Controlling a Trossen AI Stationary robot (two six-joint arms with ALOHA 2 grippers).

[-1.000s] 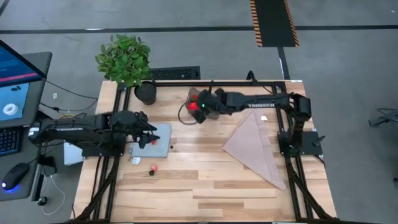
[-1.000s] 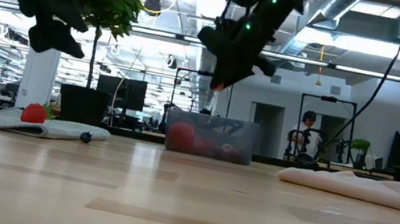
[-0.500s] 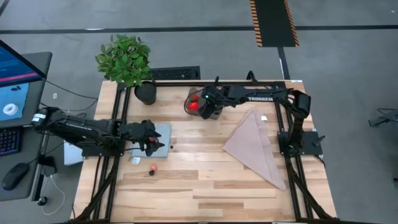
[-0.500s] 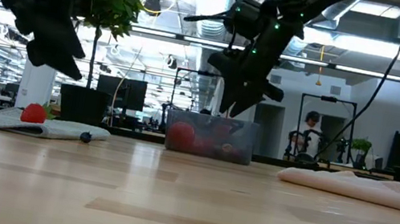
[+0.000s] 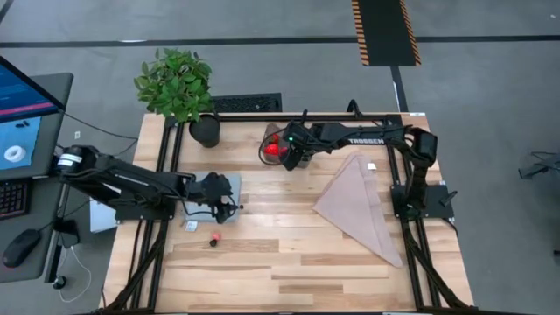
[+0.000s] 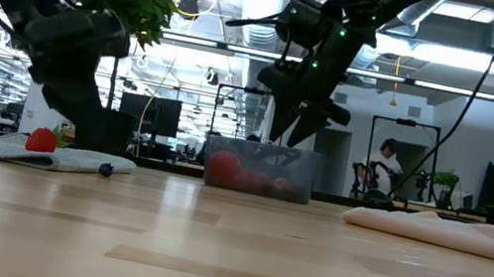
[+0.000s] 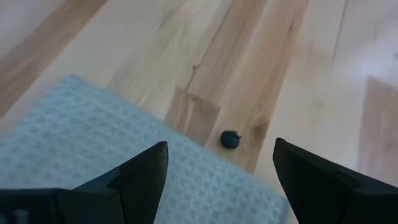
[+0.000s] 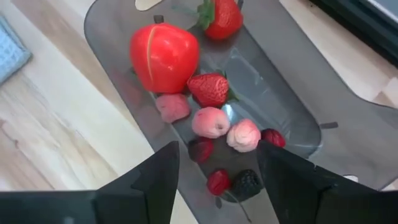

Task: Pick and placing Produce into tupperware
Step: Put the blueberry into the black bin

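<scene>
We noted two steps running side by side. The right pincer point(image 5: 289, 151) hung just above the small translucent grey plastic tub point(image 8: 292, 99) at the far middle of the pale wooden worktop point(image 5: 289, 254), fingers apart and holding nothing. Inside lay the large bright red round fruit point(image 8: 164, 56), strawberries and small pink and dark berries, so we judged a drop-off just made.

The left pincer point(image 5: 219, 194) stood low over the flat pale blue-grey woven mat point(image 7: 81, 143), fingers well apart and empty, the small dark round berry point(image 7: 231, 139) on bare wood just beside the mat's edge. Next, we reckoned, it must descend and straddle that berry squarely.

A small red piece point(image 5: 216, 236) lay nearer the front, well apart. Open wood surrounded both; the beige folded cloth point(image 5: 359, 206) lay clear to the right.
</scene>
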